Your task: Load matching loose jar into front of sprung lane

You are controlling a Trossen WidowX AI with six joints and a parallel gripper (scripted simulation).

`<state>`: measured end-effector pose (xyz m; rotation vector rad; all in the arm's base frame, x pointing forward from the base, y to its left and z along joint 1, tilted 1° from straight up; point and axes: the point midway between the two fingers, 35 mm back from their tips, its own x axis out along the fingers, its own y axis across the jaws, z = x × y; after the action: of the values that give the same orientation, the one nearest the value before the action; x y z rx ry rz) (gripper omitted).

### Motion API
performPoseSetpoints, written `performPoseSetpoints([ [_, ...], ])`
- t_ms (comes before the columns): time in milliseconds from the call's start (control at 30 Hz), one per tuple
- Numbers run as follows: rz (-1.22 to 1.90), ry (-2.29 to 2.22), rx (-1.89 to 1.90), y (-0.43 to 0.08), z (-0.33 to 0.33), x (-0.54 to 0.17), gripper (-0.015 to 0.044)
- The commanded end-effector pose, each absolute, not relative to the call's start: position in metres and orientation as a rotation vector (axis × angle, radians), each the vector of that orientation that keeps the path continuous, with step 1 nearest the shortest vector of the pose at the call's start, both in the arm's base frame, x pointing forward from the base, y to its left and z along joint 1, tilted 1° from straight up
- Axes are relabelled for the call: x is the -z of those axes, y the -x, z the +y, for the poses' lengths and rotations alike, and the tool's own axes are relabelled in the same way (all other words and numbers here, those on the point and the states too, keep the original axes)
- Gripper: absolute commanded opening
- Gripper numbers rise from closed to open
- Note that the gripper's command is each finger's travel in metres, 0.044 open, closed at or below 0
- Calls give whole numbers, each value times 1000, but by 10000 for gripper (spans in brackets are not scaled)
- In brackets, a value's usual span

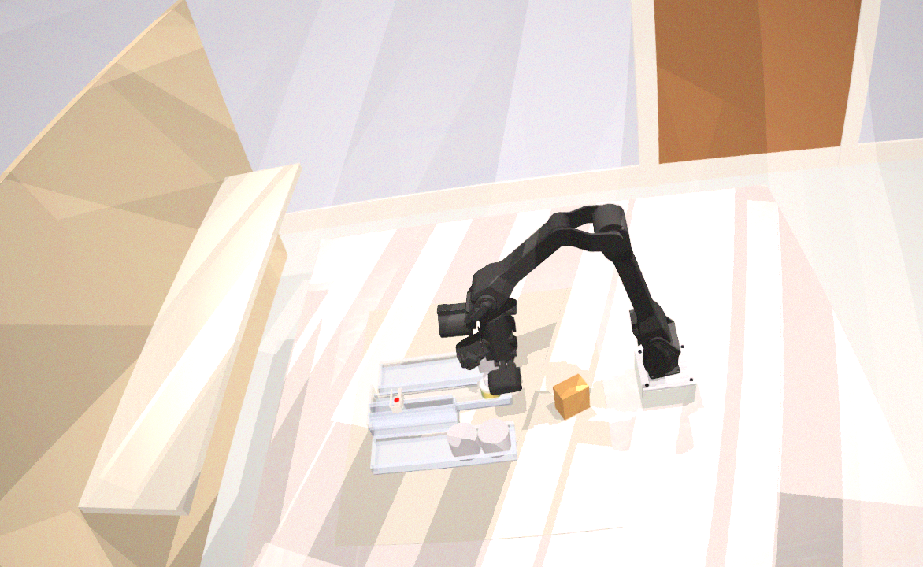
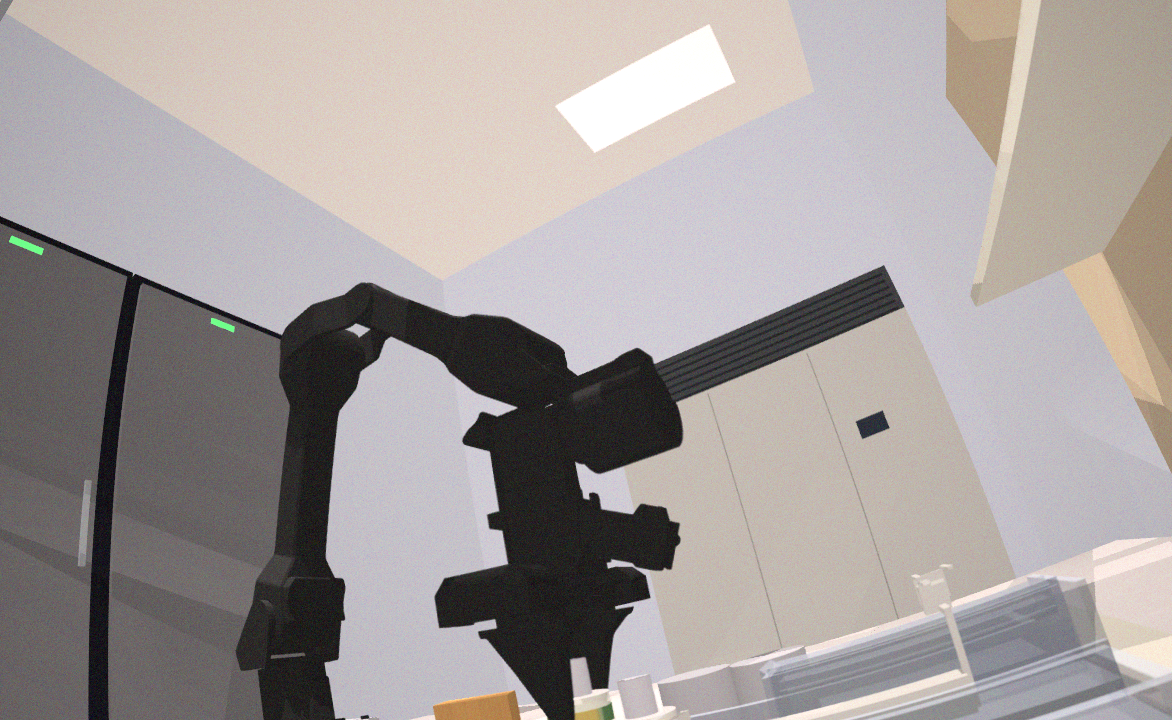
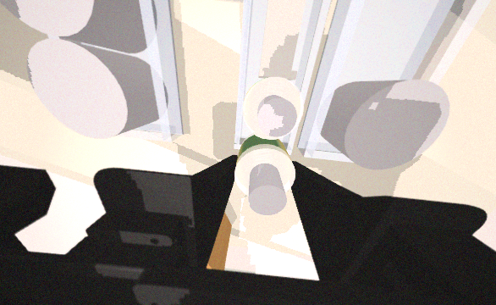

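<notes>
Now the gripper [image 3: 265,199] pinches the loose jar [image 3: 265,175] at the mouth of the sprung lane [image 3: 248,63], just before the lane jar [image 3: 272,108]; insertion step in hand; next, a slow push straight back, then lowering behind the front stop.

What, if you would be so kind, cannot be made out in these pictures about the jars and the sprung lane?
- Top view: the held jar is mostly covered by the gripper.
- Wrist view: the pusher plate lies beyond the top edge, and whether the held jar touches the lane jar is unclear.
- Exterior view: the jar bases are cut off by the bottom edge.
</notes>
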<state>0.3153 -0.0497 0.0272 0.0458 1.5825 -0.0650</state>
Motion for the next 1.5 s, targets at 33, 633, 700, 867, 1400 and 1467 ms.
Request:
performPoseSetpoints([
  [33,1559,-45,73,-324,-51,-30,0],
  [633,1558,-45,73,-331,-52,-31,0],
  [700,1558,-45,73,-332,-52,-31,0],
  [867,1558,-45,73,-333,-52,-31,0],
  [1400,1558,-45,73,-339,-53,-32,0],
  [1467,1558,-45,73,-340,-53,-33,0],
])
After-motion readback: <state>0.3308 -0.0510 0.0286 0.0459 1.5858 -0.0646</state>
